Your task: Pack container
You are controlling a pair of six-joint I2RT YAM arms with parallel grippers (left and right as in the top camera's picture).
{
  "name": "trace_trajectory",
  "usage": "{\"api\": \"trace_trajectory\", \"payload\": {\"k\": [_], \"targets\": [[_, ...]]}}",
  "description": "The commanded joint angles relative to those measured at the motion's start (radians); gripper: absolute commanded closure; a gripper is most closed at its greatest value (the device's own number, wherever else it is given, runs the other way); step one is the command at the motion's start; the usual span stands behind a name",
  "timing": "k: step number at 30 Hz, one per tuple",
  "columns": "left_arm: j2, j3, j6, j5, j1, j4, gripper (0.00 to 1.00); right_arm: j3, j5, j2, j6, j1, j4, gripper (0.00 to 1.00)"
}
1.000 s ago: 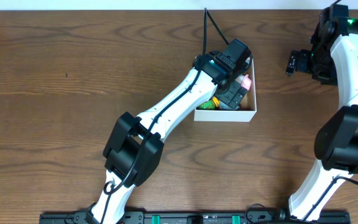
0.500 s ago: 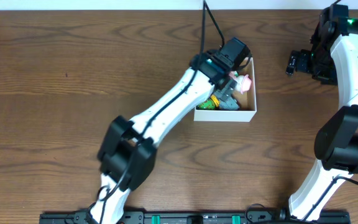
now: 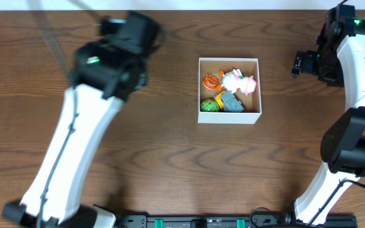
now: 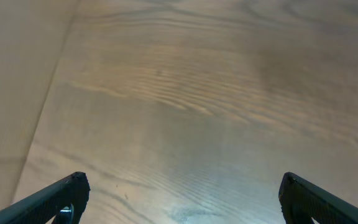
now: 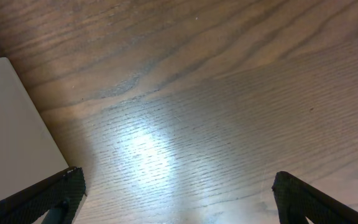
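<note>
Square white-walled cardboard container [image 3: 228,118] at 2 o'clock on wooden tabletop [image 3: 170,164], small toys [image 3: 235,79] inside. Left end effector [image 4: 179,193] at 11 o'clock, right end effector [image 5: 179,186] at container's 3 o'clock: both spread wide, empty; probably packing done.

In the overhead view you get even, bright light: the table [image 3: 170,158] grain is crisp and the container [image 3: 228,118] walls throw only thin shadows inside. The left arm [image 3: 100,69] is smeared with blur. Your left wrist view looks pale and soft. Your right wrist view is sharper, with a white glare patch mid-table.
</note>
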Motion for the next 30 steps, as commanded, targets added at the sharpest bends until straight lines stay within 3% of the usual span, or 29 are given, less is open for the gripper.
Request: {"api": "trace_trajectory", "payload": {"k": [1, 6, 11, 16, 22, 30], "targets": [[-0.116, -0.047, -0.087, -0.001, 0.030, -0.004, 0.02, -0.003, 0.004, -0.010, 0.011, -0.005, -0.001, 0.01], [-0.358, -0.248, -0.084, 0.032, 0.029, 0.068, 0.02, -0.003, 0.004, -0.010, 0.011, -0.005, -0.001, 0.01], [-0.662, -0.581, -0.082, 0.066, 0.029, 0.245, 0.02, -0.003, 0.004, -0.010, 0.011, -0.005, 0.000, 0.01], [-0.917, -0.940, 0.062, 0.349, 0.029, 0.581, 0.02, -0.003, 0.004, -0.010, 0.011, -0.005, 0.000, 0.01], [-0.966, -1.196, 0.006, 0.385, 0.029, 0.835, 0.02, -0.003, 0.003, -0.010, 0.011, -0.005, 0.000, 0.01], [-0.869, -1.296, -0.059, 0.385, 0.029, 0.776, 0.02, -0.003, 0.004, -0.010, 0.011, -0.005, 0.000, 0.01]]}}
